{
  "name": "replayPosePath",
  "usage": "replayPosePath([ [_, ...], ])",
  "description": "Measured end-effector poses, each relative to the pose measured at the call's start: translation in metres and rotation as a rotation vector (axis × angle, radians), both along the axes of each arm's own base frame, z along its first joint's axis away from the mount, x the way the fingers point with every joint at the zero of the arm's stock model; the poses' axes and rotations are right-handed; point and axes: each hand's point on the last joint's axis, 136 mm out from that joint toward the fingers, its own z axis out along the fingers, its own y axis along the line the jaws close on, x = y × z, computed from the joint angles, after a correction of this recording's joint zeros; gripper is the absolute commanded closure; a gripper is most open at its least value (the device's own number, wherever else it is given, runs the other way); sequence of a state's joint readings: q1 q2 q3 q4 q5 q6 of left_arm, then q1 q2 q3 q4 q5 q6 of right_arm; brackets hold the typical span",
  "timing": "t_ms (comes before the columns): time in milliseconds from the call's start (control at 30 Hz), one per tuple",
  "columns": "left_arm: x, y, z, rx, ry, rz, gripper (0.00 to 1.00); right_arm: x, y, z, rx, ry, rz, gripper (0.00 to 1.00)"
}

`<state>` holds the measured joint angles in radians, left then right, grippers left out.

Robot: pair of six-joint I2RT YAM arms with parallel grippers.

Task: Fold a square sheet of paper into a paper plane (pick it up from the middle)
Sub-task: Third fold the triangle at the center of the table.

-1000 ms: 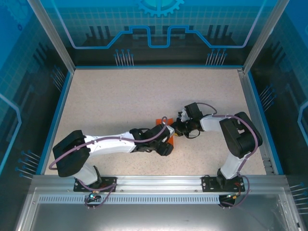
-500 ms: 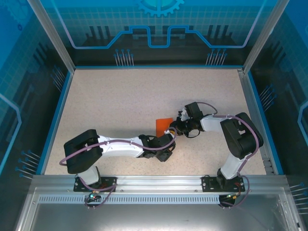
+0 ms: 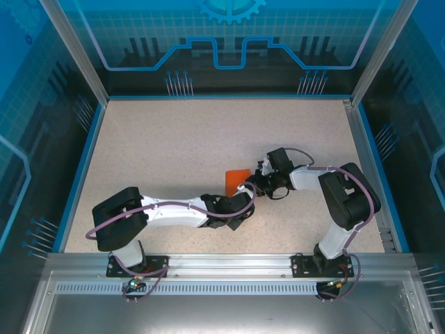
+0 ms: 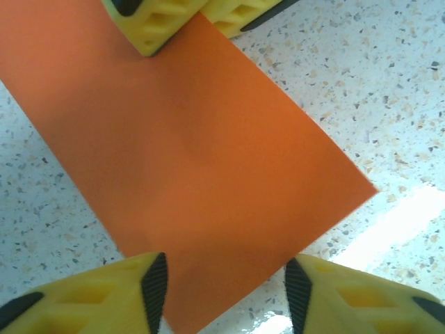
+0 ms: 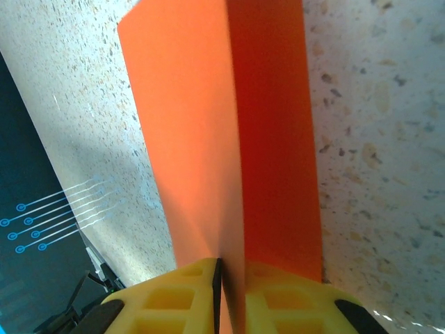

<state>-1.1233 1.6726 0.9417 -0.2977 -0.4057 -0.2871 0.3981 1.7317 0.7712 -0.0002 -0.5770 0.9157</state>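
The square sheet of paper lies a little right of the middle of the bench. In the left wrist view it reads as a rectangle rather than a square, and in the right wrist view two orange layers meet along a straight line, so it looks to be doubled over once. The right pincer is slightly open at the right-hand end of that fold, its yellow fingers holding the layers with a small gap between them. The left pincer sits at the near side of the sheet. Its jaws stand partly apart with the near corner of the paper between them, and neither finger seems to press on it, so it has hold of nothing. Whether the free end rests on the bench or hangs just above it cannot be told. The step in hand is judged an early one: the centre fold is set, and no pointed nose or wings are formed yet. The next move probably calls for the left pincer to close gently on that near corner while the right one anchors the fold (thin paper will buckle or slip if pulled askew), and then to turn the corner in to the centre line.
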Motion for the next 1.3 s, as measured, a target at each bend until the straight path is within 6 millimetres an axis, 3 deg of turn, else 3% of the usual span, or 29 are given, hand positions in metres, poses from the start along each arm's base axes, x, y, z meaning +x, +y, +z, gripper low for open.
replayPosePath([
  [233, 0.002, 0.000, 0.004, -0.006, -0.012, 0.005, 0.58, -0.001, -0.001, -0.001, -0.003, 0.006, 0.001, 0.84],
  [367, 0.002, 0.000, 0.007, -0.014, -0.016, 0.005, 0.68, -0.001, -0.001, 0.000, -0.004, 0.004, 0.004, 0.84],
  [700, 0.004, -0.005, 0.012, -0.026, -0.025, -0.001, 0.78, -0.001, 0.000, 0.000, -0.007, 0.002, 0.010, 0.83],
  [1067, 0.006, -0.010, 0.016, -0.044, -0.033, -0.003, 0.99, -0.002, -0.002, -0.001, -0.015, 0.006, 0.010, 0.81],
  [1300, 0.007, -0.011, 0.018, -0.067, -0.020, 0.000, 1.00, -0.002, -0.004, -0.002, -0.034, 0.002, 0.006, 0.76],
])
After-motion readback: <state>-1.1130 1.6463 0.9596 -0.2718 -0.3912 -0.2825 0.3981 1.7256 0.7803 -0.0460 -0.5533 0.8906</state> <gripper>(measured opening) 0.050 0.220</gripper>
